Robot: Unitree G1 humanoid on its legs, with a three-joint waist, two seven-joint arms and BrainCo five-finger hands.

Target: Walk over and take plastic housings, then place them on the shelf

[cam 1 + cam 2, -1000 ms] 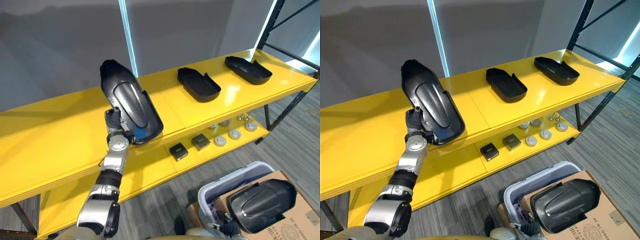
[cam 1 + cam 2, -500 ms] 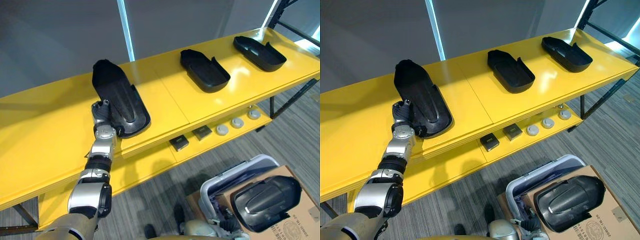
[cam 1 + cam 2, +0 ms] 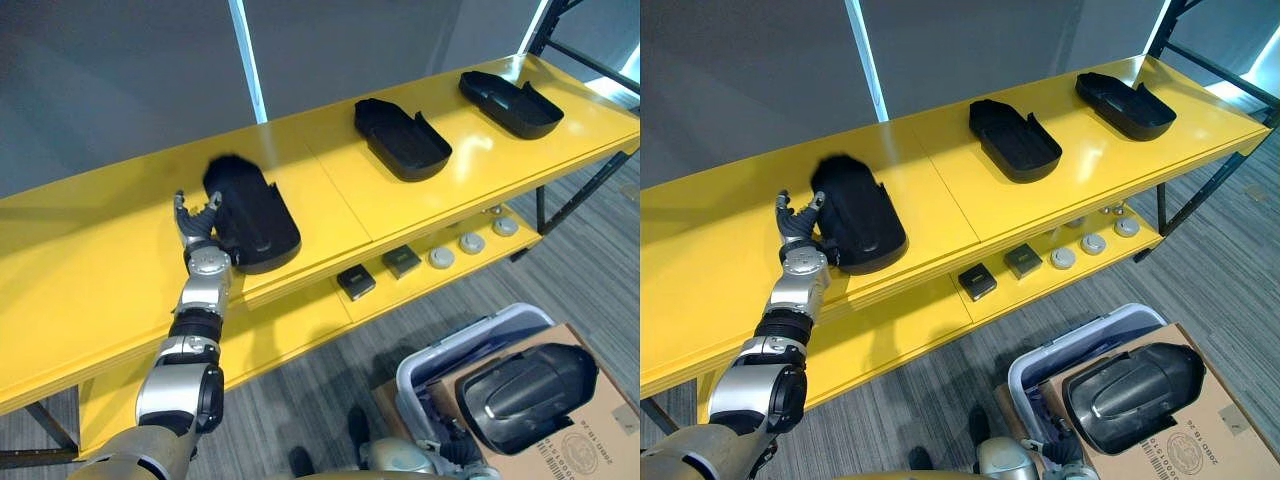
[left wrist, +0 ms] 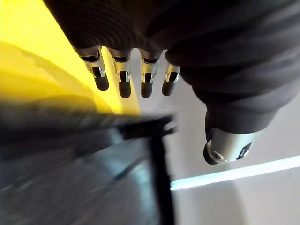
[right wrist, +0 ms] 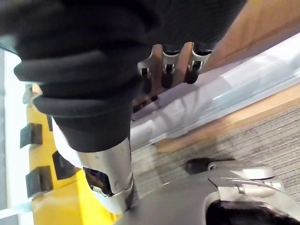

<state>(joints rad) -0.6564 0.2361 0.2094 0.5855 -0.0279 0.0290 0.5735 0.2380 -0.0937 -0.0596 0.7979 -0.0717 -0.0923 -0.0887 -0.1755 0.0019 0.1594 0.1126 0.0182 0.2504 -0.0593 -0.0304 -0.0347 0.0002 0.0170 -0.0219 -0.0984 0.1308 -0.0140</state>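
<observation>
Left hand (image 3: pixel 198 222): we see its fingers (image 4: pixel 123 79) straight and spread, gripping nothing.
Housing (image 3: pixel 252 212): lies flat on the shelf (image 3: pixel 90 270) top, just beside those fingers on their right. We cannot tell whether it touches them.
Long axis: runs from the shelf's front edge toward its back, roughly in line with the fingers.
Second housing (image 3: pixel 525 395): well apart from the left fingers, low on their right, over the box (image 3: pixel 590 455) and bin (image 3: pixel 440 365).
Right hand (image 5: pixel 166 65): down by the bin; it is open and empty.
Nearer arm: the right, we judge, for the second housing.
Free spot: bare shelf to the fingers' right, between the housing and a third housing (image 3: pixel 402 138).
</observation>
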